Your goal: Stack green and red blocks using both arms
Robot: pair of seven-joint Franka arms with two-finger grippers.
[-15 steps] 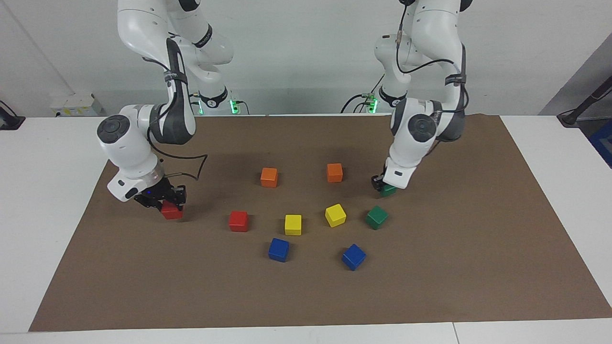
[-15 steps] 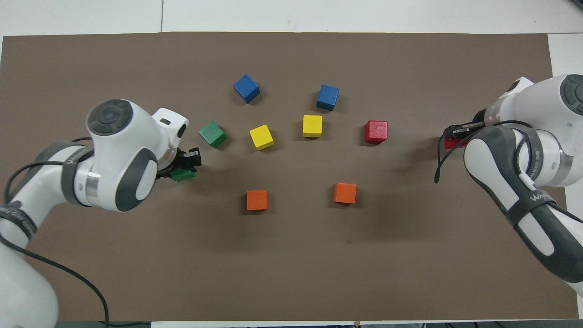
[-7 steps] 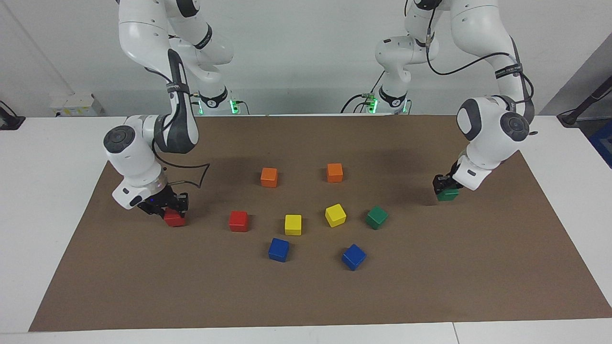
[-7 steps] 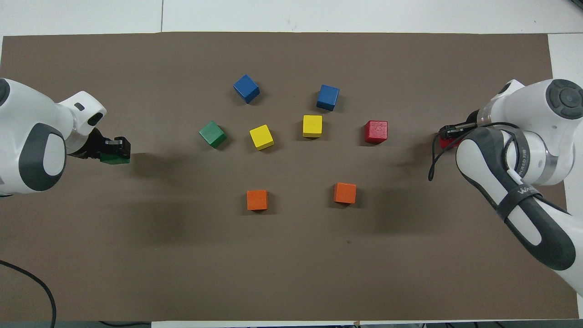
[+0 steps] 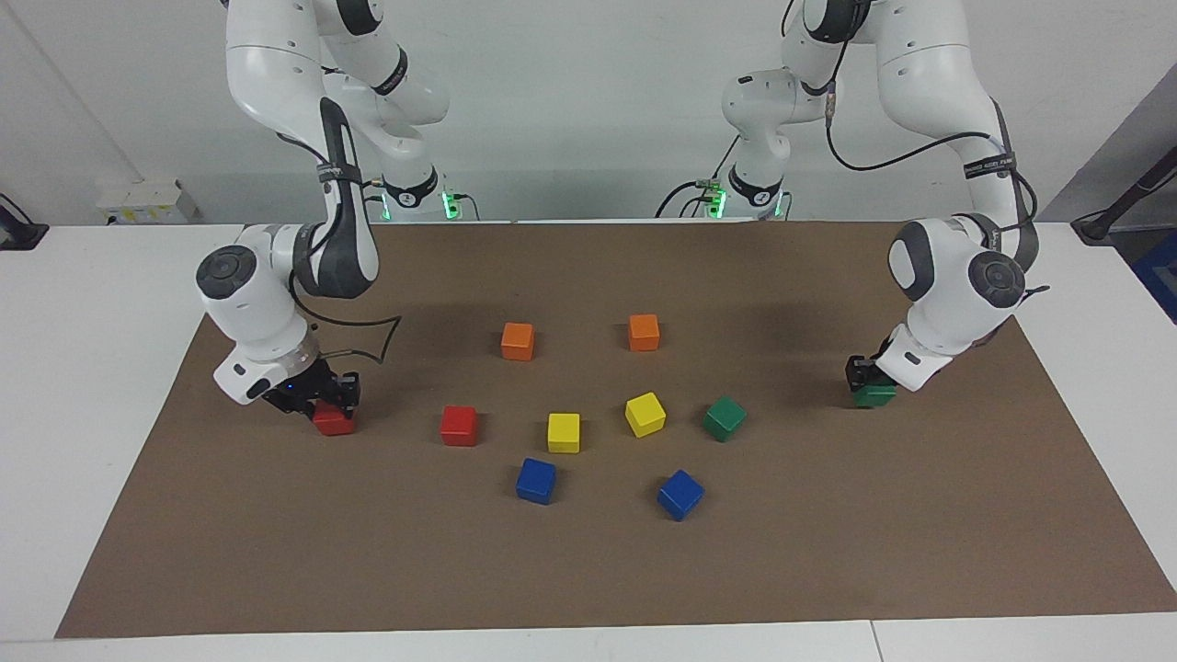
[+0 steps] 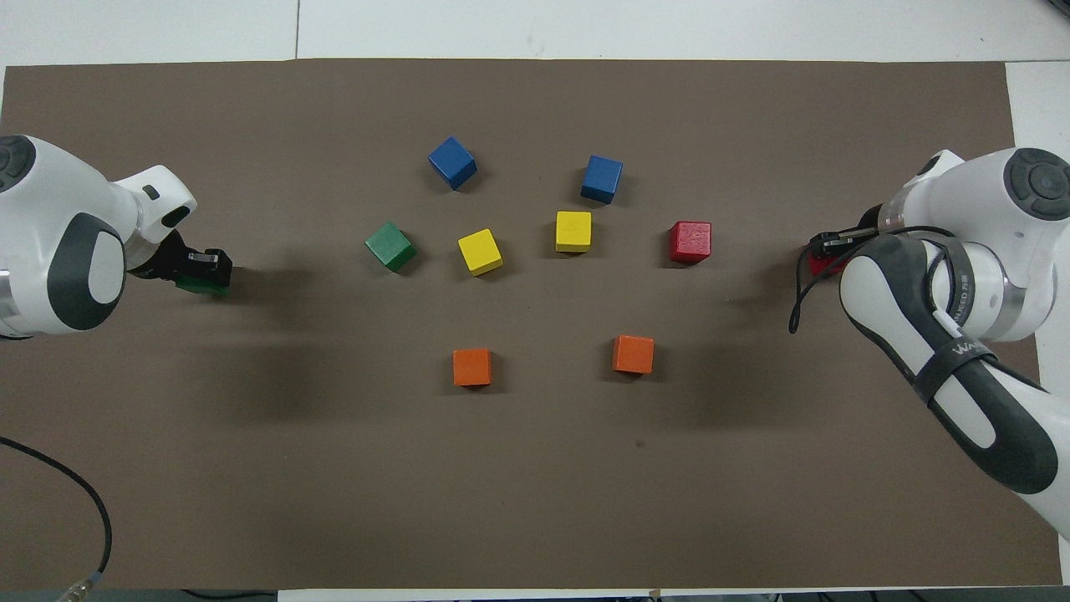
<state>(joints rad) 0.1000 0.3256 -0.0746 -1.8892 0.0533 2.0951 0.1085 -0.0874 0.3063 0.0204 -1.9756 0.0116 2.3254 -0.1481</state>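
Observation:
My right gripper (image 5: pixel 331 405) (image 6: pixel 826 250) is shut on a red block (image 5: pixel 333 424) (image 6: pixel 820 266), low at the mat toward the right arm's end of the table. A second red block (image 5: pixel 459 426) (image 6: pixel 690 242) lies free beside it, toward the middle. My left gripper (image 5: pixel 868 383) (image 6: pixel 201 271) is shut on a green block (image 5: pixel 874 398) (image 6: pixel 197 288), low at the mat toward the left arm's end. Another green block (image 5: pixel 725 418) (image 6: pixel 390 247) sits free, turned a little. Whether the held blocks rest on the mat does not show.
A brown mat (image 5: pixel 588 570) covers the table. Two orange cubes (image 5: pixel 518 341) (image 5: pixel 644 332) lie nearer to the robots than the free blocks. Two yellow cubes (image 5: pixel 564 432) (image 5: pixel 645 414) sit between the free red and green blocks, and two blue cubes (image 5: pixel 536 481) (image 5: pixel 680 495) farther out.
The left arm swung the green block from beside the orange cubes out toward its own end of the mat. The right gripper sank slightly with the red block.

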